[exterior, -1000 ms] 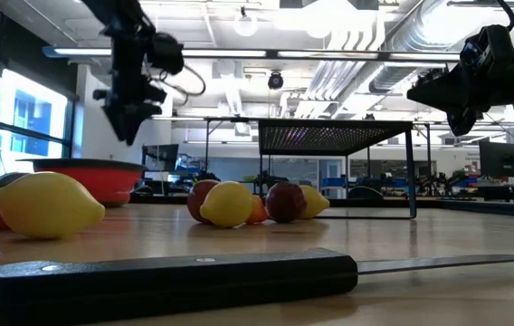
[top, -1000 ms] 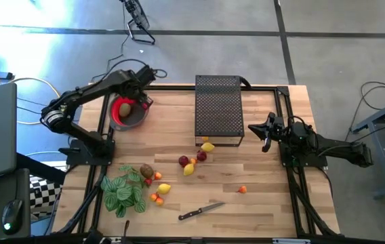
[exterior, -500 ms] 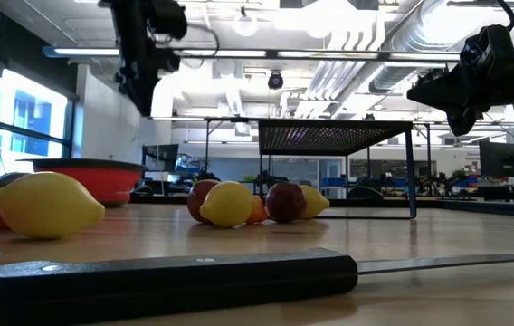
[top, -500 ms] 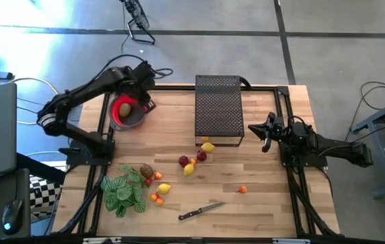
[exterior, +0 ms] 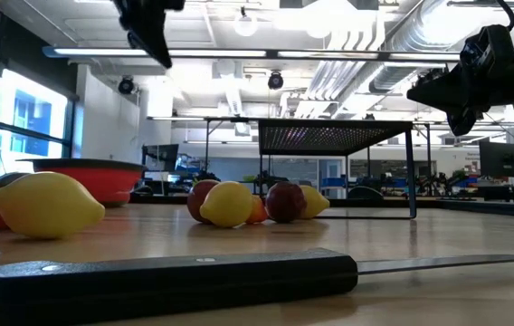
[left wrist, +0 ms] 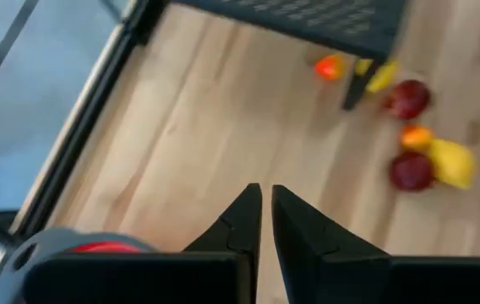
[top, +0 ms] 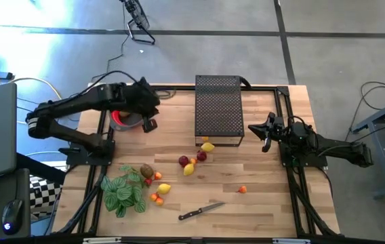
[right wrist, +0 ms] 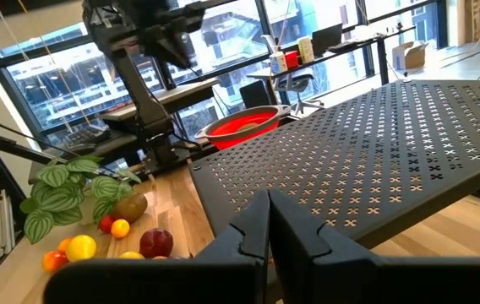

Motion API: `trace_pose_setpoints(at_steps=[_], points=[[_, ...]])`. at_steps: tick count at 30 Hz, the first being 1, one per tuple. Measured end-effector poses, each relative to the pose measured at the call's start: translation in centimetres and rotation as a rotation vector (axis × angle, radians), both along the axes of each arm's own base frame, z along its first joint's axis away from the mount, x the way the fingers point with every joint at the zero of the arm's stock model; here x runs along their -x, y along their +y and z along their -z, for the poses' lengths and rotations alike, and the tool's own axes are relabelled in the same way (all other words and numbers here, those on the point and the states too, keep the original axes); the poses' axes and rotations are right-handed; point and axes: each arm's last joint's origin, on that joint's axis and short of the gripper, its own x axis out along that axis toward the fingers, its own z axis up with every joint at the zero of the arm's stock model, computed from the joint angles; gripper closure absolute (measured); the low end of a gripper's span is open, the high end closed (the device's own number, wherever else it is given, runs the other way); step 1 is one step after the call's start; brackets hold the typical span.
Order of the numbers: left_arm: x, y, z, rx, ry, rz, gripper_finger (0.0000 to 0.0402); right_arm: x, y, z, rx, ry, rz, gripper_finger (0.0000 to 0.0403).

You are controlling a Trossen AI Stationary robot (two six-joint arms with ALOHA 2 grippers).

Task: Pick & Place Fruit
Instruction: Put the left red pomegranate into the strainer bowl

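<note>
**Ana:** High view first: the left gripper (top: 150, 116) hangs above the table (top: 260, 196), just beside the red bowl (top: 116, 118), arm folded back in a long bend toward its base. Wrist camera shows the left fingers (left wrist: 244, 221) drawn narrow, a thin slit between them, nothing held.

**Ben:** And the right gripper (top: 251, 128)?

**Ana:** Parked at the far side, level with the black perforated rack (top: 218, 108), arm folded back over its base and out past the table edge. Its fingers (right wrist: 253, 228) are pressed together, empty.

**Ben:** Where's the fruit?

**Ana:** Scattered mid-table. One lemon (top: 207, 146) lies at the rack's front edge, long axis roughly across the table. Just below it sits a cluster: two dark red apples (top: 184, 160), a second lemon (top: 189, 169), a tiny orange piece between them.

**Ben:** More by the plant?

**Ana:** Yes. A brown kiwi (top: 146, 171) lies against the green striped plant (top: 123, 192), tilted diagonally, with another lemon (top: 164, 188) and small orange pieces near it. One little orange fruit (top: 242, 190) sits alone toward the right arm. A black-handled knife (top: 200, 211) lies near the front edge.
</note>
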Motion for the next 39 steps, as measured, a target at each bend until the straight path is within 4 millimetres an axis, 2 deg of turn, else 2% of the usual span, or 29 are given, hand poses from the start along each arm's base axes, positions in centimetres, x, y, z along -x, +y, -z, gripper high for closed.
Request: trace_pose_setpoints(at_steps=[8, 21, 28, 39], points=[[-1.2, -2.0, -0.3, -0.019, -0.059, 0.102, 0.0376, 0.0, 0.0, -0.1, -0.008, -0.007, -0.006, 0.0401], [-1.1, -1.9, -0.3, -0.015, -0.059, 0.088, 0.0376, -0.1, 0.6, 0.1, -0.010, 0.007, -0.114, 0.0401], [-1.8, -1.8, -0.1, 0.025, -0.091, 0.039, 0.0376, -0.3, 0.7, 0.3, -0.016, 0.035, -0.125, 0.0401], [-3.2, -1.6, 1.0, 0.049, -0.051, 0.057, 0.0369, -0.6, 0.6, 0.7, -0.025, 0.083, -0.123, 0.0401]])
